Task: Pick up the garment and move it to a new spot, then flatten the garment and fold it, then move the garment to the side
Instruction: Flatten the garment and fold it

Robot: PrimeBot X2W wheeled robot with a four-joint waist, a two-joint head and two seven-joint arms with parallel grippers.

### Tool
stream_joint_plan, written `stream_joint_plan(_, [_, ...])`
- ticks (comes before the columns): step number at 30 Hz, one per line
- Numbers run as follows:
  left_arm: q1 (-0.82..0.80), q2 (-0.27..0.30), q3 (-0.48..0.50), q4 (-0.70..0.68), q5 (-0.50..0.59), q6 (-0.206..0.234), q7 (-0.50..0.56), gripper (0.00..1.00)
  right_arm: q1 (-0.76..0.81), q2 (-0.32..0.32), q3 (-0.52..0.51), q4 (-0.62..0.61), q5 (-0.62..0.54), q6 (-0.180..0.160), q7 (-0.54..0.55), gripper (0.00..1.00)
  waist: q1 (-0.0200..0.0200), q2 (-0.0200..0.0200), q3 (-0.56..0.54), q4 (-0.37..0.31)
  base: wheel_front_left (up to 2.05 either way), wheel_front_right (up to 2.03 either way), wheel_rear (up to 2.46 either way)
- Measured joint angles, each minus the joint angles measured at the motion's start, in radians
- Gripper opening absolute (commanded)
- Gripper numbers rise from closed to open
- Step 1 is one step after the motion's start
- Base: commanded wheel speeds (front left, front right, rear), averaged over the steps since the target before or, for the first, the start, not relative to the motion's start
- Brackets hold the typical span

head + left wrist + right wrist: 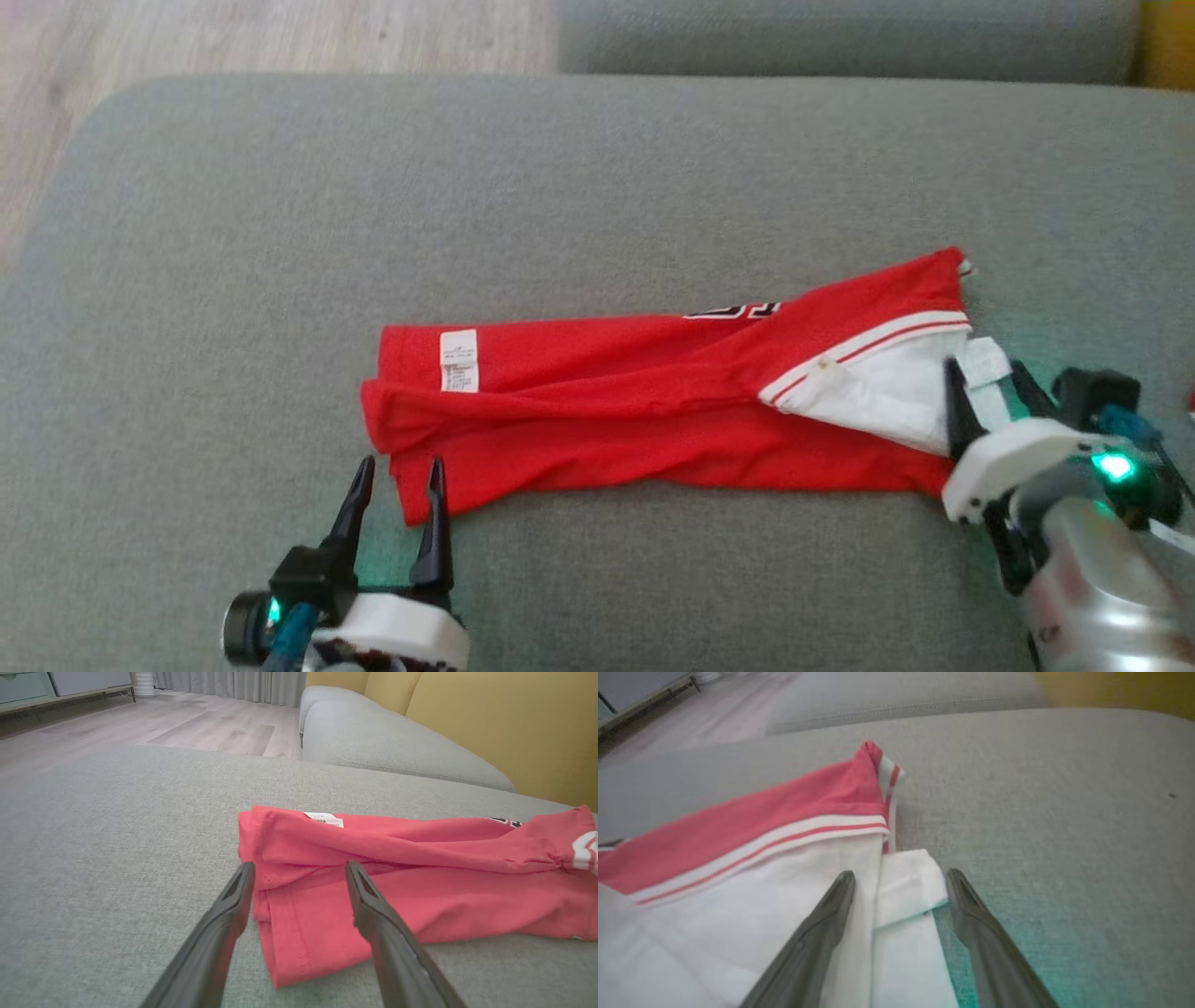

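A home living room: grey sofa [402, 746], wood floor [187, 723], curtains [233, 686].

Red garment [597, 420] on grey cushion [597, 168]

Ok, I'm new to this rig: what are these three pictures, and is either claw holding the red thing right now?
The wide picture comes from the robot's head, looking down at a grey sofa cushion. On it lies a red garment, folded into a long strip, with white trim at its right end. The other two pictures come from cameras on each wrist, looking along that claw's two dark fingers. The left claw stands open at the garment's near left corner, seen close in its wrist picture. The right claw stands open around the white end. Nothing is held yet.
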Motion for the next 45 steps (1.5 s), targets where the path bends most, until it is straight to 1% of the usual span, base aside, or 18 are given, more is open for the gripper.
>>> stream_joint_plan(1, [-0.007, 0.0, -0.003, 0.002, -0.004, 0.005, 0.0, 1.0, 0.0, -0.004, -0.01, 0.024, -0.001, 0.0, 0.0, 1.0, 0.0, 0.0, 0.009, 0.007, 0.0, 0.0, 0.0])
stream_joint_plan(4, [-0.013, -0.001, -0.006, 0.002, -0.007, 0.01, 0.0, 1.0, -0.004, -0.001, -0.004, 0.044, 0.022, 0.0, -0.011, 1.0, -0.0001, 0.0, 0.03, 0.027, 0.0, 0.0, 0.0])
stream_joint_plan(8, [-0.012, -0.001, -0.004, 0.004, -0.007, 0.013, 0.0, 1.0, -0.015, 0.002, 0.079, 0.045, 0.124, -0.001, -0.015, 1.0, -0.0001, 0.0, 0.034, 0.037, 0.0, 0.0, 0.0])
stream_joint_plan(9, [-0.012, -0.001, -0.003, 0.004, -0.007, 0.012, 0.0, 1.0, -0.014, 0.005, 0.104, 0.044, 0.16, -0.001, -0.012, 0.75, -0.0003, 0.0, 0.031, 0.035, 0.0, 0.0, 0.0])
stream_joint_plan(10, [-0.011, -0.001, -0.001, 0.005, -0.007, 0.012, 0.0, 1.0, -0.012, 0.008, 0.131, 0.041, 0.19, -0.001, -0.006, 0.02, -0.0003, 0.0, 0.028, 0.033, 0.0, 0.0, 0.0])
stream_joint_plan(11, [-0.009, -0.001, -0.001, 0.006, -0.007, 0.012, 0.0, 1.0, -0.008, 0.008, 0.15, 0.038, 0.216, -0.001, -0.003, 0.0, -0.0003, 0.0, 0.026, 0.03, 0.0, 0.0, 0.0])
stream_joint_plan(15, [-0.009, -0.001, -0.003, 0.007, -0.006, 0.011, 0.0, 1.0, 0.003, -0.01, 0.185, 0.033, 0.27, 0.0, -0.021, 0.0, -0.0002, 0.0, 0.016, 0.019, 0.0, 0.0, 0.0])
stream_joint_plan(17, [-0.009, -0.001, -0.004, 0.007, -0.006, 0.004, 0.0, 1.0, 0.003, -0.029, 0.17, 0.043, 0.281, 0.0, -0.041, 0.0, -0.0002, 0.0, 0.011, 0.014, 0.0, 0.0, 0.0])
stream_joint_plan(21, [-0.008, -0.001, -0.005, 0.012, -0.006, 0.003, 0.0, 1.0, 0.005, -0.095, 0.117, 0.045, 0.288, 0.0, -0.056, 0.0, -0.0002, 0.0, -0.003, 0.001, 0.0, 0.0, 0.0])
stream_joint_plan(23, [-0.006, -0.001, -0.005, 0.014, -0.007, 0.003, 0.0, 1.0, 0.008, -0.107, 0.116, 0.007, 0.288, 0.0, -0.058, 0.0, -0.0002, 0.0, -0.012, -0.005, 0.0, 0.0, 0.0])
stream_joint_plan(26, [0.001, -0.001, -0.01, 0.017, -0.007, -0.002, 0.0, 1.0, 0.036, -0.086, 0.154, -0.119, 0.301, 0.0, -0.063, 0.0, -0.0002, 0.0, -0.026, -0.01, 0.0, 0.0, 0.0])
stream_joint_plan(27, [0.001, -0.001, -0.01, 0.017, -0.007, -0.002, 0.0, 1.0, 0.036, -0.086, 0.154, -0.119, 0.301, 0.0, -0.063, 0.0, -0.0002, 0.0, -0.026, -0.01, 0.0, 0.0, 0.0])
stream_joint_plan(31, [0.004, -0.001, -0.036, 0.029, -0.016, -0.007, 0.0, 1.0, 0.096, -0.033, 0.278, -0.286, 0.358, 0.0, -0.063, 0.0, -0.0003, 0.0, -0.039, 0.001, 0.0, 0.0, 0.0])
stream_joint_plan(34, [0.003, -0.001, -0.06, 0.039, -0.016, -0.016, 0.0, 1.0, 0.128, -0.012, 0.405, -0.372, 0.406, 0.0, -0.063, 0.0, -0.0003, 0.0, -0.041, 0.026, 0.0, 0.0, 0.0])
stream_joint_plan(36, [0.003, -0.001, -0.073, 0.042, -0.016, -0.02, 0.0, 1.0, 0.128, 0.001, 0.467, -0.411, 0.45, 0.0, -0.063, 0.0, -0.0003, 0.0, -0.042, 0.049, 0.0, 0.0, 0.0])
stream_joint_plan(39, [0.003, -0.001, -0.1, 0.045, -0.016, -0.023, 0.0, 1.0, 0.117, 0.008, 0.539, -0.442, 0.489, 0.0, -0.06, 0.0, -0.0003, 0.0, -0.041, 0.091, 0.0, 0.0, 0.0])
stream_joint_plan(45, [0.002, -0.001, -0.143, 0.051, -0.016, -0.033, 0.0, 1.0, 0.053, 0.02, 0.645, -0.411, 0.518, 0.0, -0.041, 0.0, -0.0003, 0.0, -0.04, 0.203, 0.0, 0.0, 0.0])
